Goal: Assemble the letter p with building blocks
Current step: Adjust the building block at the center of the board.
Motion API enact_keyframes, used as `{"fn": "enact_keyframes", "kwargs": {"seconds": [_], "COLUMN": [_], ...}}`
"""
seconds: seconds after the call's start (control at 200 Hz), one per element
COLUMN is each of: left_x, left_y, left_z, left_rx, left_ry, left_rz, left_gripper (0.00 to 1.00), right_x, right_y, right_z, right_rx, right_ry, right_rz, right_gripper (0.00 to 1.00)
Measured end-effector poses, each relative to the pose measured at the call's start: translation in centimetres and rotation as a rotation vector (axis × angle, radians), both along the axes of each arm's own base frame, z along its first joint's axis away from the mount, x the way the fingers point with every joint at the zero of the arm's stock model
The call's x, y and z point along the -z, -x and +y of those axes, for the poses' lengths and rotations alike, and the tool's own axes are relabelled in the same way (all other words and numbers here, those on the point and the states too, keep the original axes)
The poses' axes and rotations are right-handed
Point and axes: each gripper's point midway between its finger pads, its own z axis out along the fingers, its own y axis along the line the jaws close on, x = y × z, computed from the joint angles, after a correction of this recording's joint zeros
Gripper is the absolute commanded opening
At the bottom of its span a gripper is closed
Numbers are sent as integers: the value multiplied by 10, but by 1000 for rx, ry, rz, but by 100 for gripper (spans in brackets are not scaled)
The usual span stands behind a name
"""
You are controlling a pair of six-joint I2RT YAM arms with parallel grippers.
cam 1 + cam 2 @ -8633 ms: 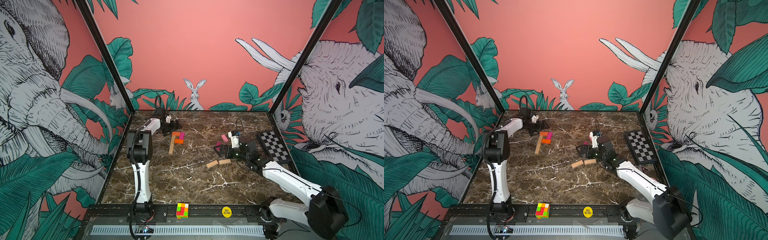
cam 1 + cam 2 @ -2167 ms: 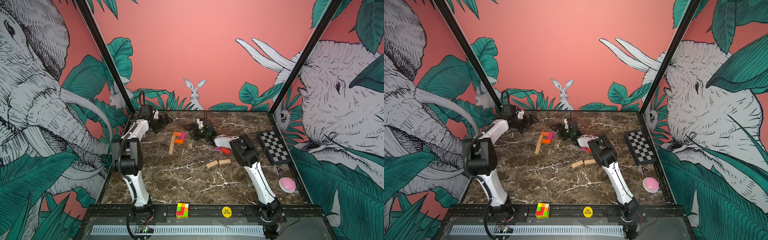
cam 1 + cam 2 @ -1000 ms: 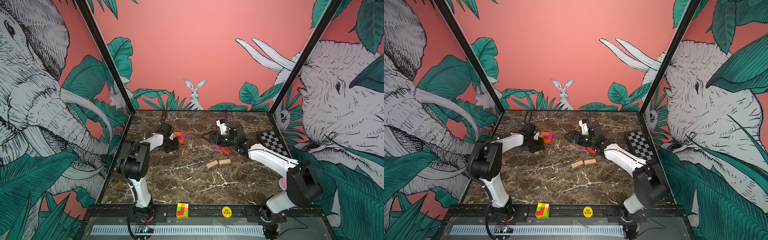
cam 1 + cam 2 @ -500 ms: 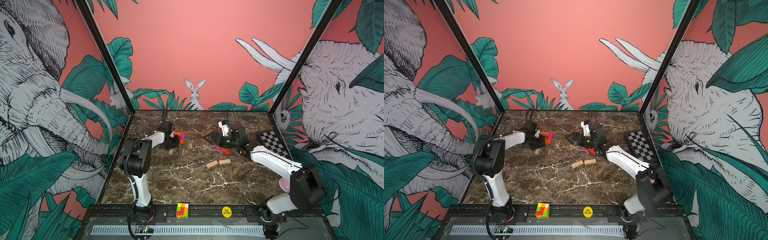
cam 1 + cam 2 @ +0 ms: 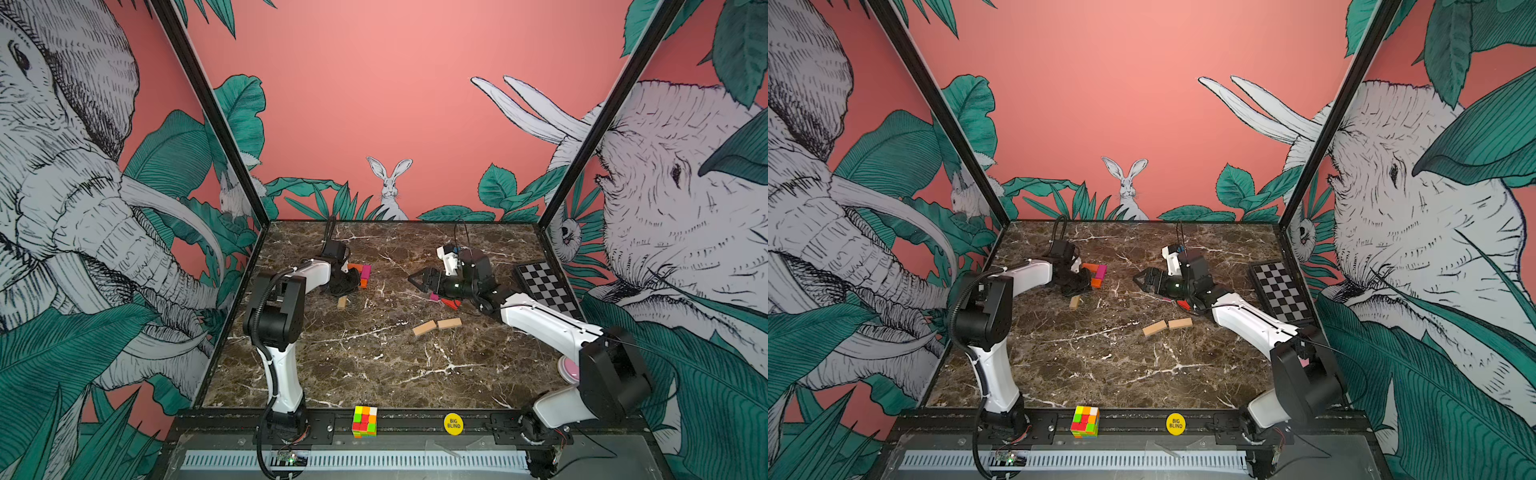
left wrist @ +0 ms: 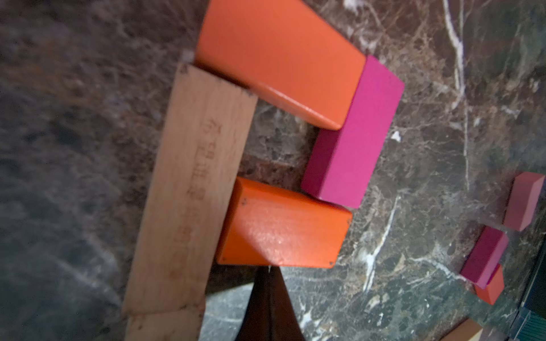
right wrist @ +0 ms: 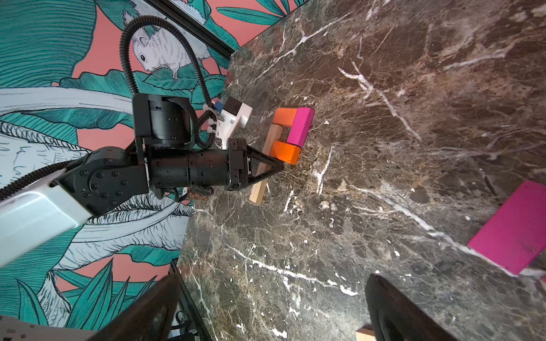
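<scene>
Where closed left fingers (image 6: 267, 307) end, orange brick (image 6: 283, 230) begins.

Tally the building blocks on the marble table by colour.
Tan blocks: 4
Orange blocks: 2
Magenta blocks: 2
Pink block: 1
Red-orange block: 1
Total: 10

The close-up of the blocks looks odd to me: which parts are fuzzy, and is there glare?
Left wrist view: the tan block and nearby marble are blurred, the orange block next to the left gripper shows a pale sheen, the gripper itself a dark smear. Both top views: sharp, evenly lit.
</scene>
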Motion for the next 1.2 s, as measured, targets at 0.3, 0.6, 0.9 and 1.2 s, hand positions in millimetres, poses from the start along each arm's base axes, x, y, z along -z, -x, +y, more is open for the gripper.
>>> {"fn": "enact_keyframes", "kwargs": {"seconds": [0.3,0.6,0.9,1.2], "left_x": [-1,0,2,-6], "left_y": [-4,-4,22,67], "left_z": [-1,-2,0,8], "left_rx": [-2,-1,7,50], "left_ry": [2,4,12,6], "left_rz": [-4,-1,9,32], "left_gripper": [0,0,0,6], "right_x": [3,1,-3,2], "right_y": [1,0,-1,-3], "right_z": [-1,0,2,6], "right_rx": [2,8,7,5], "right_ry": [-1,-12,-32,-58], "right_rz": [5,9,-2,15], "right_gripper": [98,98,98,98]}}
